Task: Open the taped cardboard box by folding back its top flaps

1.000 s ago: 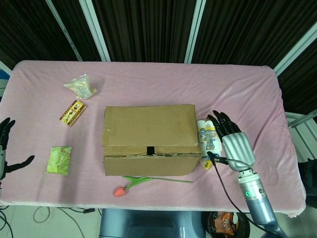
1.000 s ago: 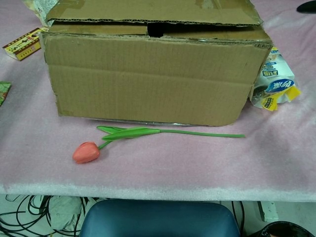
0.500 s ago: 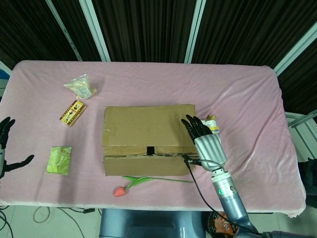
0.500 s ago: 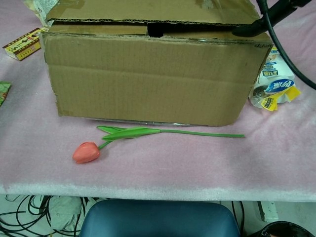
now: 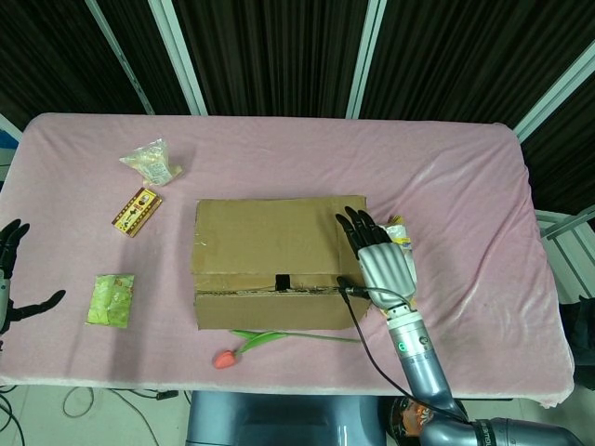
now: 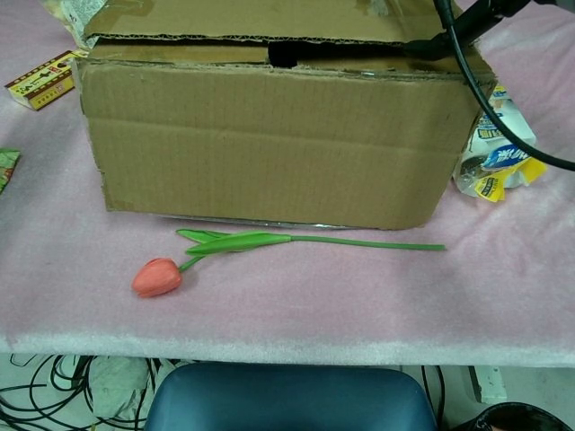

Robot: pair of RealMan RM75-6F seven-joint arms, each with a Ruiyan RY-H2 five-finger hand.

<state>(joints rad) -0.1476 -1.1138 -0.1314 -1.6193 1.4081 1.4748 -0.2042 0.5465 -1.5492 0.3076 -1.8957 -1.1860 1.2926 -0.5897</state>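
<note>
The brown cardboard box [image 5: 277, 262] stands mid-table with its top flaps down, and a small dark gap shows in the seam at the front. My right hand [image 5: 379, 264] lies flat over the right end of the box top, fingers stretched toward the far side and holding nothing. In the chest view its dark thumb [image 6: 434, 43] touches the front flap's edge near the box [image 6: 269, 135] corner. My left hand [image 5: 9, 277] hovers off the table's left edge with fingers apart and empty.
A tulip [image 5: 244, 347] lies in front of the box, also seen as the tulip [image 6: 207, 256] in the chest view. A white packet [image 6: 499, 148] sits against the box's right side. Left of the box are a green packet [image 5: 112, 299], a yellow carton [image 5: 137, 211] and a clear bag [image 5: 152, 161].
My right hand has moved left from beside the box, over the white packet, onto the right end of the box top. The left hand has stayed put.
</note>
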